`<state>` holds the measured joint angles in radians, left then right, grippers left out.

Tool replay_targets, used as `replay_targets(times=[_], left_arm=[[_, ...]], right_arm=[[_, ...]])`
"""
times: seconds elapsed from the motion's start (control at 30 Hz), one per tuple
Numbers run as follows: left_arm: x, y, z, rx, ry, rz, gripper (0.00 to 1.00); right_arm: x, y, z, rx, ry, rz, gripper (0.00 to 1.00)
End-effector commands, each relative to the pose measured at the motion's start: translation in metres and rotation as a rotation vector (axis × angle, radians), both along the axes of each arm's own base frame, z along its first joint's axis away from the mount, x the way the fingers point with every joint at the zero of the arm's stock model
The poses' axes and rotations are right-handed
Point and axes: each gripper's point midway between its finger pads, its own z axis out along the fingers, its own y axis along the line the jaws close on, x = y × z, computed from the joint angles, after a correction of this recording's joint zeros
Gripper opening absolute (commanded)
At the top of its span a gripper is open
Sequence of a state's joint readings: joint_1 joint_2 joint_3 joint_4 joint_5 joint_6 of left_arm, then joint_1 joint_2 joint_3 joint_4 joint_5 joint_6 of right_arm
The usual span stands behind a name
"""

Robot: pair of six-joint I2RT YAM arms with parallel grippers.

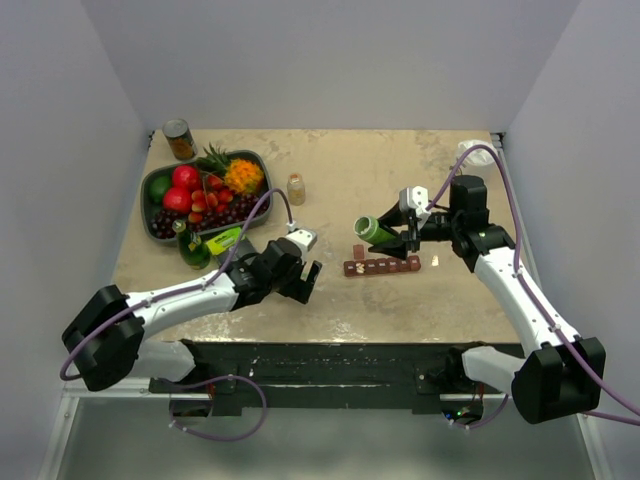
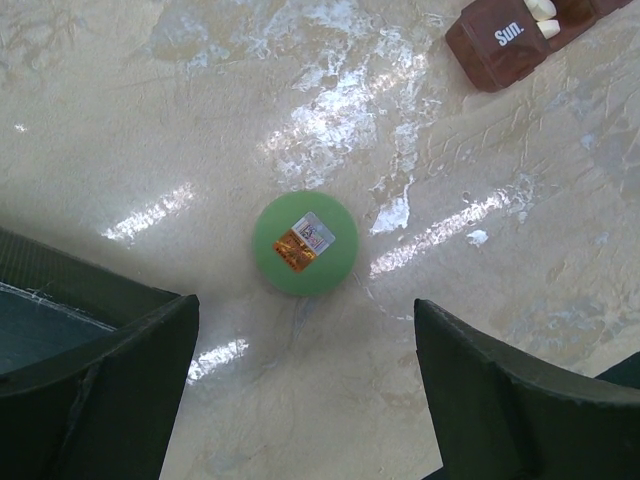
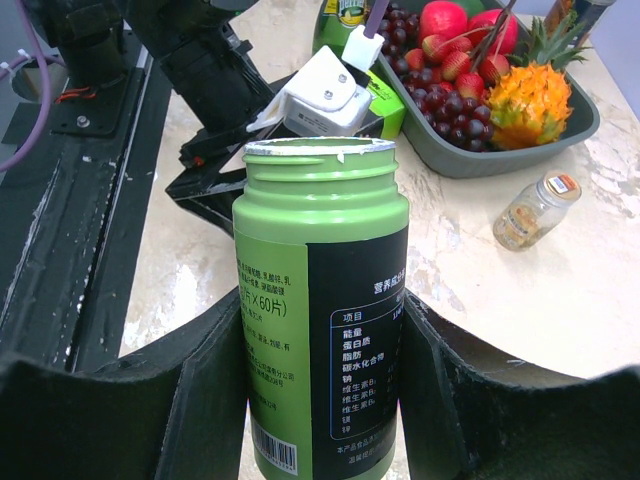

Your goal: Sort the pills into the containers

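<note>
Left claw (image 2: pixel 305 312): spread wide, holding nothing, hovering over the flat round green plastic cap (image 2: pixel 305 243). The cap lies sticker-up on the mottled beige tabletop (image 2: pixel 150 120). I judge this arm lined up to grasp the cap.

Just beyond, the long dark red-brown plastic compartment strip (image 1: pixel 382 266) lies flat mid-table, "Sun." end toward the cap. White pills (image 2: pixel 545 18) show in a cell.

Right claw (image 3: pixel 322 330) pinches the uncapped green plastic bottle (image 3: pixel 320 190), tipped beside the strip's left end, presumably waiting for the cap.

Far left: dark oval fruit tray (image 3: pixel 500 155).
</note>
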<state>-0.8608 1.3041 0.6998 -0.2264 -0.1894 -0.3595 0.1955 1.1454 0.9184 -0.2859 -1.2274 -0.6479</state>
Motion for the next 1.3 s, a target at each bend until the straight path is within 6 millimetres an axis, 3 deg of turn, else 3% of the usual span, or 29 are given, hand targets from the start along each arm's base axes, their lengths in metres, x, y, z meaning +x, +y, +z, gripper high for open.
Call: replay_targets(times=[0.0,0.73,1.27], left_arm=[[0.011,-0.009,0.014,-0.005,-0.043,-0.009,0.92],[0.017,-0.014,0.014,0.009,-0.058,-0.019,0.93],[0.025,-0.021,0.003,0.044,-0.052,-0.041,0.93]], right_arm=[[-0.004,0.002,0.006,0.024,-0.027,0.039,0.0],[-0.003,0.0,0.005,0.023,-0.026,0.034,0.0],[-0.002,0.0,0.004,0.023,-0.026,0.035,0.0]])
